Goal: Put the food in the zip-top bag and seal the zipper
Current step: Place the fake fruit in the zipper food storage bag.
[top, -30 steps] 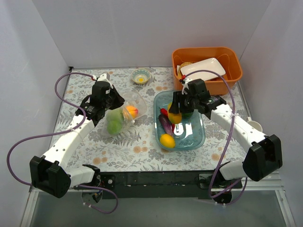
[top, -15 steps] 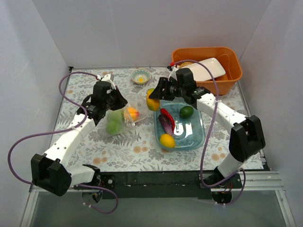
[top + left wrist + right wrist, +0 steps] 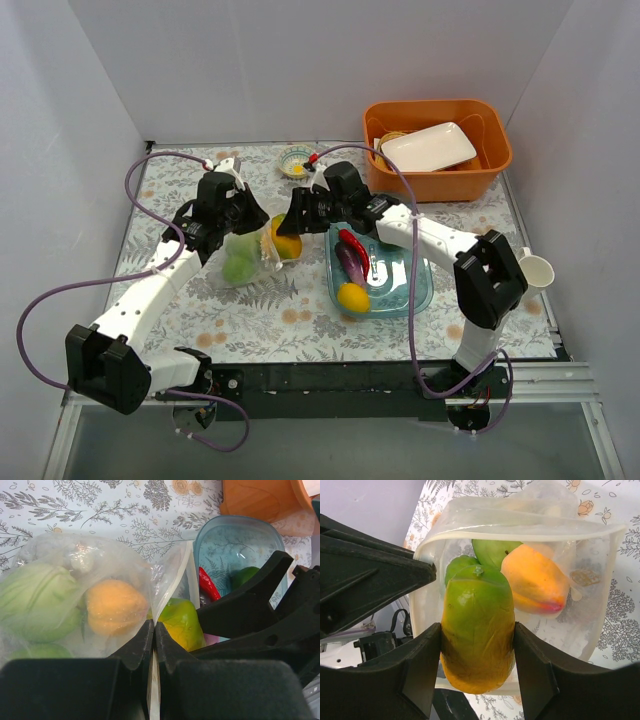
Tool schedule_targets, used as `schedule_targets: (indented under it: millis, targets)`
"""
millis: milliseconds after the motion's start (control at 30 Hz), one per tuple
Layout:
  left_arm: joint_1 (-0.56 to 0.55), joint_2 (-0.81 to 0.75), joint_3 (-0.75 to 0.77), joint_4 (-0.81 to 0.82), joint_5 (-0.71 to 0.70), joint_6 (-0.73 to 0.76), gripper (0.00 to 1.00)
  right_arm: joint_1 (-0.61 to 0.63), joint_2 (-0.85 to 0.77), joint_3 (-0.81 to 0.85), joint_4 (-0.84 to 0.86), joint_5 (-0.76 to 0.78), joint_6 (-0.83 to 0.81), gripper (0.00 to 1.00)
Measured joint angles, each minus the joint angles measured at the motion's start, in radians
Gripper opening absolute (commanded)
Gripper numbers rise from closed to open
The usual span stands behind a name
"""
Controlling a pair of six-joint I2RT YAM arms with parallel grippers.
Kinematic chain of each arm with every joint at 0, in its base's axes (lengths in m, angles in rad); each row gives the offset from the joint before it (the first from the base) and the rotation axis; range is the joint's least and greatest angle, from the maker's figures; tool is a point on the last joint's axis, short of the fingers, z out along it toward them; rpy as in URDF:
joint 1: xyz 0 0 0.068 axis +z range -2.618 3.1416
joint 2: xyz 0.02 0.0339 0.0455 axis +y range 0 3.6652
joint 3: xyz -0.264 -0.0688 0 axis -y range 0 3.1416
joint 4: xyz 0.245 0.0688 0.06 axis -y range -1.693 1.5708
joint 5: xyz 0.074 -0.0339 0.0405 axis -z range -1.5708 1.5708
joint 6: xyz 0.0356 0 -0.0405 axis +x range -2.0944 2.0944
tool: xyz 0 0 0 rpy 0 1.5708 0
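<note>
My right hand [image 3: 477, 652] holds the green-orange mango [image 3: 477, 610] at the open bag [image 3: 590, 595]. My left hand [image 3: 154, 630] pinches its rim.

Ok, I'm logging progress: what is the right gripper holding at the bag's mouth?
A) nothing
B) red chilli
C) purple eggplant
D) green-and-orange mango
D: the right wrist view shows the right gripper clamped on the mango at the open mouth of the zip-top bag.

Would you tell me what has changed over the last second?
The right claw carried the mango leftward from the blue tray to the mouth of the zip-top bag, still gripping it. The left claw stayed shut on its edge; chilli, eggplant and lemon stayed put.
</note>
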Motion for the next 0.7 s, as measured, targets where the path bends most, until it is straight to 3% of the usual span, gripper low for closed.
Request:
schedule_targets:
  millis: [133,300,433,467,600,700]
  targets:
    - [0.000,0.001,0.002,-0.005,-0.009,-0.003,0.00,0.005,0.018,0.005,-0.004,-0.007,-0.008,0.31]
    - [0.000,-0.002,0.007,-0.004,-0.043,-0.020,0.00,0.006,0.058,0.054,-0.011,-0.070,-0.027,0.46]
    - [0.000,-0.012,0.007,-0.002,-0.073,-0.032,0.00,0.010,0.106,0.116,-0.037,-0.160,-0.061,0.70]
    - [0.000,-0.016,0.007,-0.001,-0.081,-0.034,0.00,0.011,0.118,0.133,-0.048,-0.175,-0.074,0.81]
    - [0.000,-0.032,0.007,-0.002,-0.114,-0.044,0.00,0.012,0.127,0.156,-0.094,-0.196,-0.129,0.90]
    - [0.000,-0.038,0.007,-0.002,-0.137,-0.052,0.00,0.013,0.121,0.156,-0.137,-0.171,-0.164,0.92]
